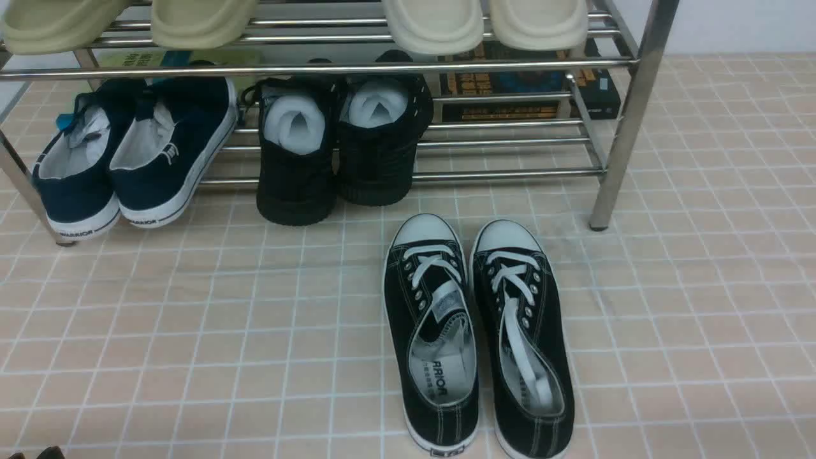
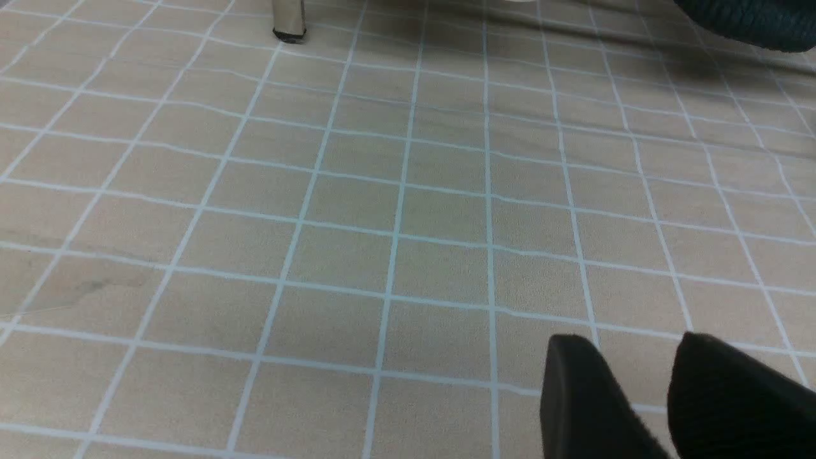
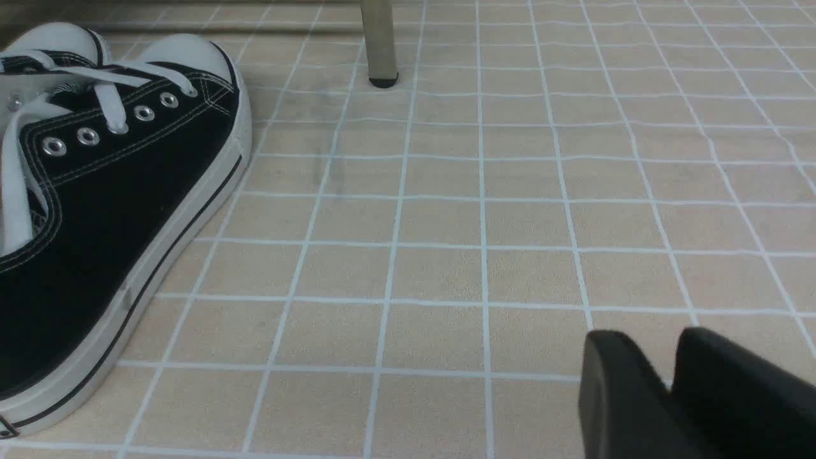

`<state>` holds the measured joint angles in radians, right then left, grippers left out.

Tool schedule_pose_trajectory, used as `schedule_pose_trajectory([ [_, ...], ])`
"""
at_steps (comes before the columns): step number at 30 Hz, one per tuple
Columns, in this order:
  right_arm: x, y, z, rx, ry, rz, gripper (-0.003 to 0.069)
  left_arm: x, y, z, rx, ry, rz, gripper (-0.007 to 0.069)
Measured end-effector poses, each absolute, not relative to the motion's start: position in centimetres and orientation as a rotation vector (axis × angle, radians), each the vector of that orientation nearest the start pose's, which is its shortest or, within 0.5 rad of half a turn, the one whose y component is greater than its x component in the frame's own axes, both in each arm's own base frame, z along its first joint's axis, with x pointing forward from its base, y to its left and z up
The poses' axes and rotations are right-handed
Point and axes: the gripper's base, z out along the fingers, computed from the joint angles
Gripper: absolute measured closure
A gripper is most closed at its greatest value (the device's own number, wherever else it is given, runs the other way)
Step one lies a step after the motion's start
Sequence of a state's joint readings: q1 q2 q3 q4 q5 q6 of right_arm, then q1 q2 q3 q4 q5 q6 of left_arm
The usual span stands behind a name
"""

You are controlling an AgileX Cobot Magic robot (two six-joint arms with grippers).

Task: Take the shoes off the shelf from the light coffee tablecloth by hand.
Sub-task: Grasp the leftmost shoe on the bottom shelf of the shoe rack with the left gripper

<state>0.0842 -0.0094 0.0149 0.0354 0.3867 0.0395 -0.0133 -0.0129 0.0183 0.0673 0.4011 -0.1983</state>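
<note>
- Sitting on the lower tier of the shelf (image 1: 628, 115), at its left end: the blue shoes (image 1: 137, 159), side by side, heels toward the camera and tipped down past the front bar. Their toes are hidden under the top tier.
- Cannot tell whether their heels touch the tablecloth (image 1: 191, 331).
- Beside them on the same tier are black knit shoes (image 1: 344, 150) stuffed with white foam.
- Pale slippers (image 1: 433, 25) lie on the top tier, cut off by the frame edge.
- Black lace-up sneakers (image 1: 478, 338) sit on the cloth in front of the shelf, well apart from the blue pair.
- Left gripper (image 2: 641, 347): only the tips show, jaws apart, bare cloth between them.
- Right gripper (image 3: 660, 341): mostly cut off by the frame. Cannot tell whether the jaws are apart or together.
</note>
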Motion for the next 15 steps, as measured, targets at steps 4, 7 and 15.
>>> schedule_pose_trajectory([
  [4,5.19,0.56,17.39,-0.02,1.877,0.12,0.0494,5.16,0.17,17.18,-0.134,1.885,-0.077,0.0385],
  [7,5.19,0.56,17.39,-0.02,1.877,0.12,0.049,5.16,0.17,17.18,-0.134,1.885,-0.077,0.0385],
  [15,5.19,0.56,17.39,-0.02,1.877,0.12,0.048,5.16,0.17,17.18,-0.134,1.885,-0.077,0.0385],
])
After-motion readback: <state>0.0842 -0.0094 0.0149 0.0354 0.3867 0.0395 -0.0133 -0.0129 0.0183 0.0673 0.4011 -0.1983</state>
